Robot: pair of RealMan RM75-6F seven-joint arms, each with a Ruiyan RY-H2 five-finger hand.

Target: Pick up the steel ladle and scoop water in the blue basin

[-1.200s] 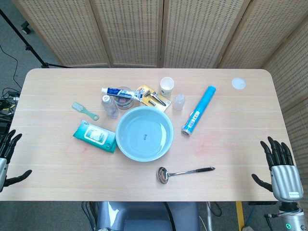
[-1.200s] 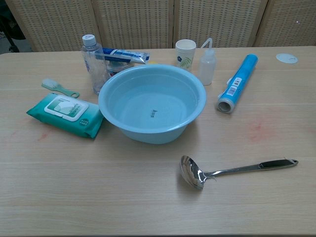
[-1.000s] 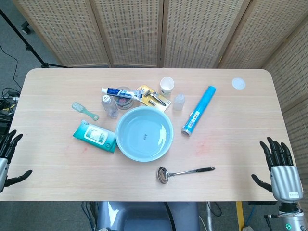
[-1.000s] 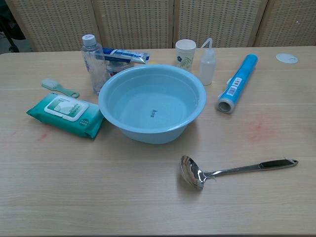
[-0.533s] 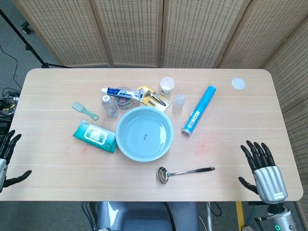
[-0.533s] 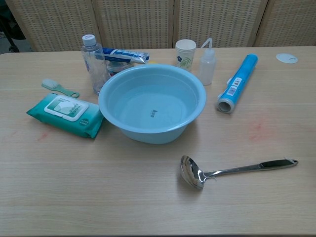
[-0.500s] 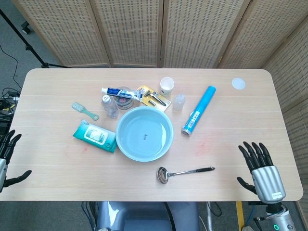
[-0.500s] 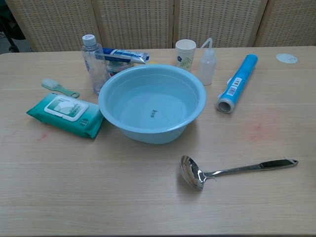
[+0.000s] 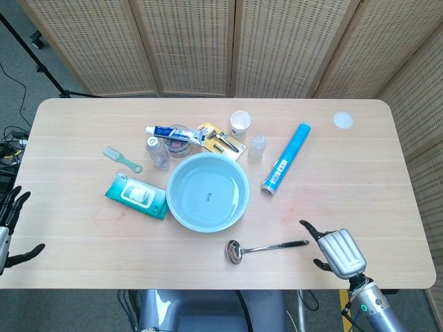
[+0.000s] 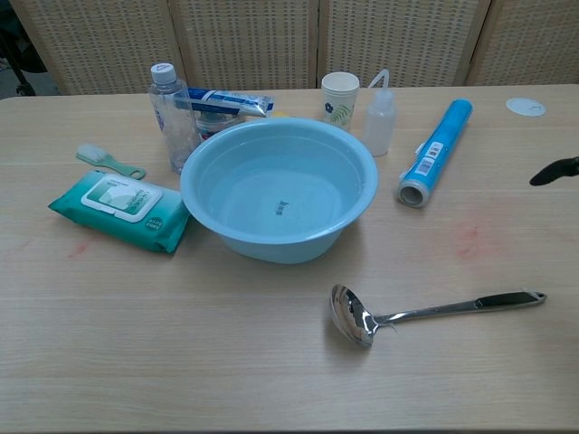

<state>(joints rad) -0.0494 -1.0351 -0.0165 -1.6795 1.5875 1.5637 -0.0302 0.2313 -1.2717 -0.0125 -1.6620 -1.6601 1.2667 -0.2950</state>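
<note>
Near the table's front edge, the steel ladle (image 9: 265,247) lies flat and untouched, bowl to the left, handle pointing right, just in front of the blue basin (image 9: 208,192), which already holds water. Just right of the handle's tip hovers the right hand (image 9: 337,251), fingers spread and holding nothing. At the far left edge the left hand (image 9: 10,229) is likewise empty, fingers apart. Nothing is done yet: grasping, lifting and scooping all remain.
</note>
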